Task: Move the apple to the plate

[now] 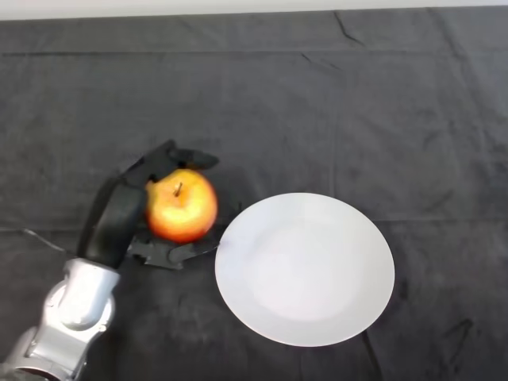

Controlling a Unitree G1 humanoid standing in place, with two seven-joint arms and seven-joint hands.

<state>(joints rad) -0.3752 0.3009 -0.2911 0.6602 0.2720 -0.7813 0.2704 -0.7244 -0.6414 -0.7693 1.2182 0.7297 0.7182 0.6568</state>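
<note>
A red and yellow apple (182,205), stem up, sits in my left hand (119,213) just left of the white plate (305,268). My fingers curl round the apple's far side and my thumb curls under its near side. The apple is beside the plate's left rim, not over it. I cannot tell whether the apple rests on the cloth or is lifted off it. The plate holds nothing.
The dark cloth (317,111) covers the whole table, with folds and wrinkles. A pale strip of the table's far edge (238,5) shows at the top.
</note>
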